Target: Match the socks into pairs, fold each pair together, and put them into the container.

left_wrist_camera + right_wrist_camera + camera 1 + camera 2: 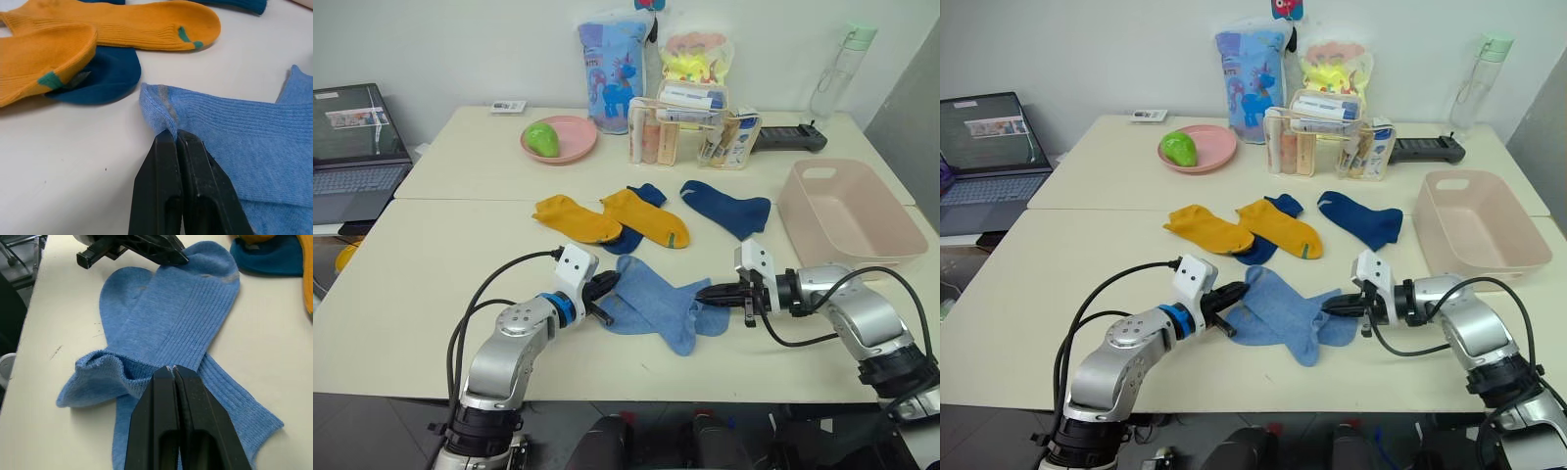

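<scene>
Light blue knit lies at the front of the pale surface (431, 284): the two light blue socks (651, 304) are laid one on top of the other, near the robot, between its two arms. The left end effector (607, 291) pinches the left edge of this pair, and in the left wrist view its two black fingers (166, 191) are pressed together on a fold of the blue fabric. The right end effector (717, 292) grips the right end of the same pair; in the right wrist view its fingers (188, 421) are also closed on the cloth, which is bunched up just beside them. Behind the blue pair lie the two mustard yellow socks (576, 218), side by side, and one of them rests over a navy blue sock (636, 217) that shows from under it. The second navy blue sock (729, 209) lies apart, more to the right. The pink container (847, 215) stands at the right side of the surface, and no sock is visible in it. At the back stand a round pink plate (570, 145) with a green fruit (543, 138), a clear organiser box (680, 132) and a water bottle (840, 73). A laptop (352, 147) is at the far left.
</scene>
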